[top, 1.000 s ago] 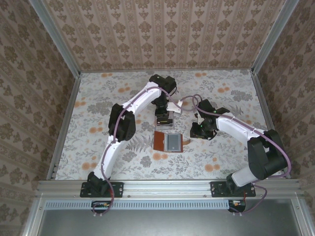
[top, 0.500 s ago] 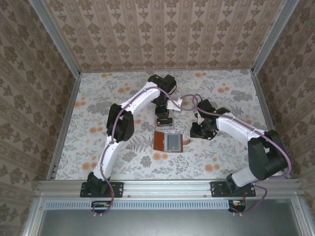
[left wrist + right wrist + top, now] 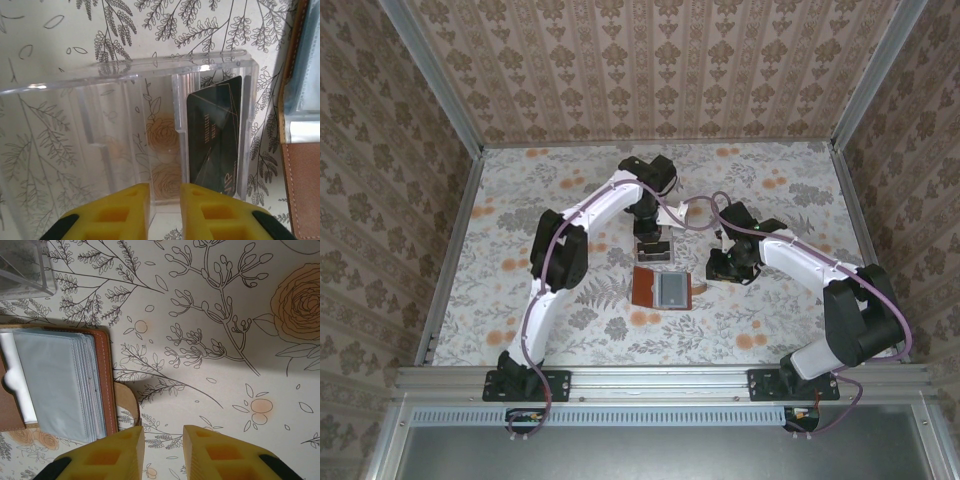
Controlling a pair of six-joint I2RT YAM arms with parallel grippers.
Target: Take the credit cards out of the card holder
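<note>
At the middle of the table (image 3: 520, 200) the card holder (image 3: 660, 288) lies opened flat. Its reddish-brown leather is to the left and its grey inner pockets (image 3: 55, 380) face up, so the pocket mouths can be reached from above. Just beyond its far edge stands the clear plastic tray (image 3: 653, 247), probably set that close so each card has only a short way to travel.

The left end effector (image 3: 165, 194) hangs over the tray. Its jaws are drawn narrow, with a slim gap and nothing between them. One dark credit card (image 3: 215, 135) sits in the compartment nearest the card holder, face showing and a little askew against the divider. Through the plastic of the neighbouring compartments only the floral table shows. By that, at least one card is out of the holder and the arm looks free to go for another.

The right end effector (image 3: 163, 432) sits low beside the holder's right edge, next to the short brown strap tab (image 3: 127, 397). Its jaws are also narrow and grip nothing. Whether a finger presses on the tab cannot be told. Its place suggests it is there to keep the holder from sliding or folding shut while the other arm draws cards. Whether the grey pockets hold more cards cannot be made out.
</note>
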